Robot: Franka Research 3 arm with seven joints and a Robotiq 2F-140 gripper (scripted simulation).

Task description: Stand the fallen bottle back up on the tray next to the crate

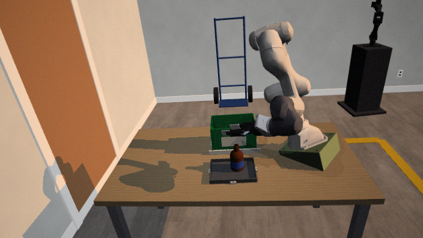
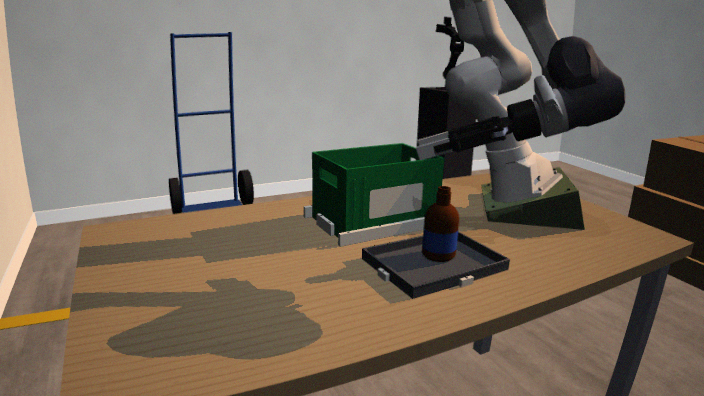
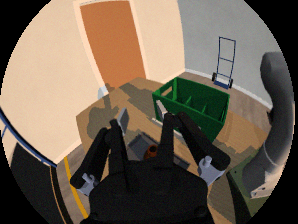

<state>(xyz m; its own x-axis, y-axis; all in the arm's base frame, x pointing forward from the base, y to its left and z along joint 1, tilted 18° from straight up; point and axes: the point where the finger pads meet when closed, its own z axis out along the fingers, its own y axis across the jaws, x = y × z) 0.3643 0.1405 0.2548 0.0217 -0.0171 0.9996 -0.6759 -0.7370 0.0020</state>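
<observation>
A brown bottle (image 1: 237, 159) (image 2: 440, 230) with a blue label stands upright on the dark grey tray (image 1: 220, 178) (image 2: 435, 288). The tray lies in front of the green crate (image 1: 217, 141) (image 2: 350, 190) (image 3: 193, 106). My gripper (image 1: 226, 132) (image 2: 425, 148) (image 3: 142, 109) hangs level in the air above and behind the bottle, near the crate's upper edge, well clear of the bottle's cap. Its fingers stand partly apart with nothing between them. In the wrist view a bit of the bottle (image 3: 152, 153) shows below the fingers.
The robot's green wedge base (image 1: 324, 153) (image 2: 540, 210) stands to the right of the crate. A blue hand truck (image 1: 231, 60) (image 2: 202, 115) stands by the back wall. A black pedestal (image 1: 368, 78) stands at the far right, and brown boxes (image 2: 675, 170) stand beside the table.
</observation>
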